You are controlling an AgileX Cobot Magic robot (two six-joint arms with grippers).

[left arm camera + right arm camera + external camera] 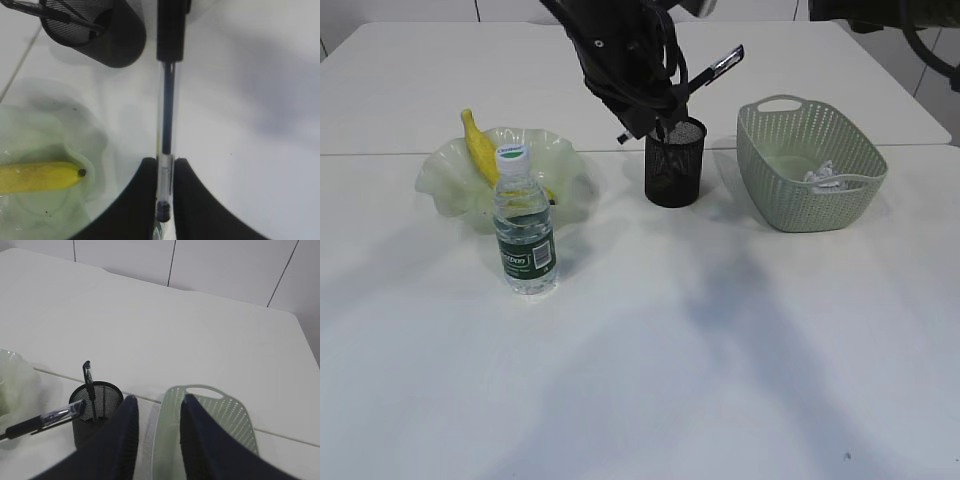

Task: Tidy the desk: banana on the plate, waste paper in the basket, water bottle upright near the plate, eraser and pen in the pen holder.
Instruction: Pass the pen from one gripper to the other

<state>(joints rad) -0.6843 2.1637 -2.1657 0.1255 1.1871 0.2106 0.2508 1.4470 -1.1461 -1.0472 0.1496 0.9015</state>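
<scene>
Left hand (164, 200) pinches a light, stiff, slippery ballpoint pen (167, 120) near its tip, tilted above the mesh pen holder (675, 162) mid-desk; right hand (157, 435) hangs part-open, empty.

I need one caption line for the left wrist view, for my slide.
Left end effector shut on a pen, beside the black mesh pen holder and the plated banana.

Exterior view looks down at a slant across the white table (720, 380). Both wrist views sit close, sharing the black mesh pen holder (95, 30) (96, 412), upper left and lower left respectively.
</scene>
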